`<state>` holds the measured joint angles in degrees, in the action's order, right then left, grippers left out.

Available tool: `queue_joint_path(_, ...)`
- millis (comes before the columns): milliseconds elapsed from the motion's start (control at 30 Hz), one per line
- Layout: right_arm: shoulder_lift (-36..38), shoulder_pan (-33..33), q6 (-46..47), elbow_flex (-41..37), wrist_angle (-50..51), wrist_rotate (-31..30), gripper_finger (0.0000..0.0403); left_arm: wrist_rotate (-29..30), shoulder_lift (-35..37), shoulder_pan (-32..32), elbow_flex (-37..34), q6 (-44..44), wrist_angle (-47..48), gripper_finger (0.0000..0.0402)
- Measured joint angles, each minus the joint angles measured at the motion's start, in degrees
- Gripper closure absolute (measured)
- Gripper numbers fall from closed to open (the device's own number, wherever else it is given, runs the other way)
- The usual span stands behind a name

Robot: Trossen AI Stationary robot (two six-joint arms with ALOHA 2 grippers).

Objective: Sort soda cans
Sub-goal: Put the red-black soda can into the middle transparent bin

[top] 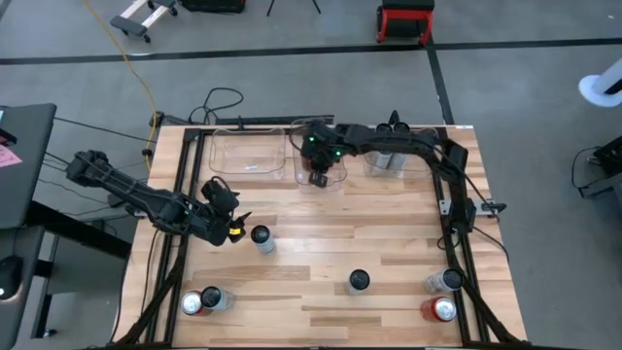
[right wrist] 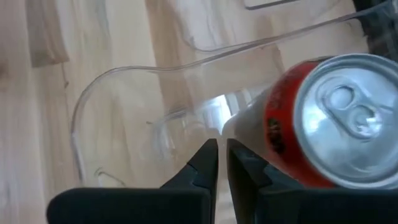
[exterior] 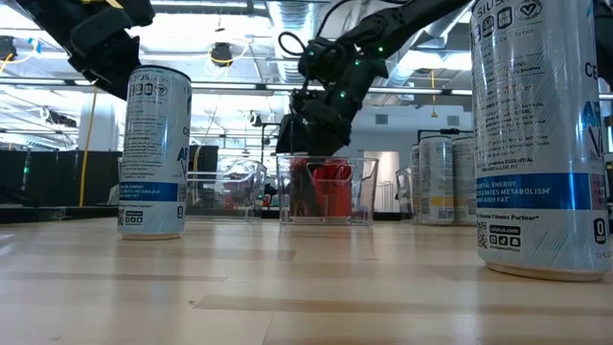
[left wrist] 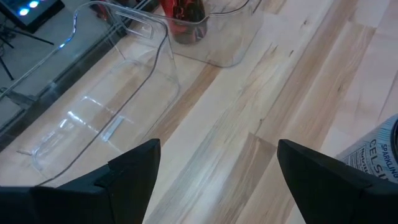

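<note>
A red soda can (right wrist: 323,118) with a silver top stands on its base in the middle clear bin (top: 326,167). My right gripper (right wrist: 222,144) is shut just beside it, over the bin, with nothing between its fingers. My left gripper (top: 236,226) hovers open at the table's left. A silver can (top: 260,236) stands just to its right, outside the fingers (left wrist: 379,149). More cans stand along the near edge: a red one (top: 192,302) next to a silver one (top: 216,297), a dark-topped one (top: 359,281), and a silver (top: 444,281) and a red (top: 439,309) at the right. My right gripper points steeply down next to the red can's side (right wrist: 273,134). Whether a finger (right wrist: 245,168) touches the can, I cannot tell. Nothing sits between the shut fingers.
Three clear bins line the far edge. The left bin (top: 248,151) holds nothing that I can see, and the right bin (top: 389,160) holds silver cans. Bare wood lies in the table's middle. Black frame rails run along the table's sides.
</note>
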<state>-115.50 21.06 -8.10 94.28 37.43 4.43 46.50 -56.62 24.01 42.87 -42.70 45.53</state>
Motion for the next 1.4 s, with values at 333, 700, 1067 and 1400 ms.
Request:
queue_joint_path(333, 4.6, -2.7, -0.3, 0.0, 4.8, -4.0, 0.0349, 0.6, 0.0, 0.0, 0.0, 1.4, 0.0, 0.0081)
queue_joint_path(700, 14.6, -6.0, 4.5, 0.0, 11.6, -5.0, 0.0349, 0.8, 2.8, 0.0, 2.8, 8.1, 1.5, 0.0081)
queue_joint_path(1067, 18.1, -11.8, 10.9, 0.0, 19.6, -9.6, 0.0349, -4.0, 8.7, 0.5, 4.3, 9.5, 1.7, 0.0082)
queue_joint_path(1400, 26.2, -20.8, 16.8, -5.2, 17.7, -21.5, 0.0349, -4.1, 9.4, 2.4, 4.3, 8.5, 1.6, 0.0185)
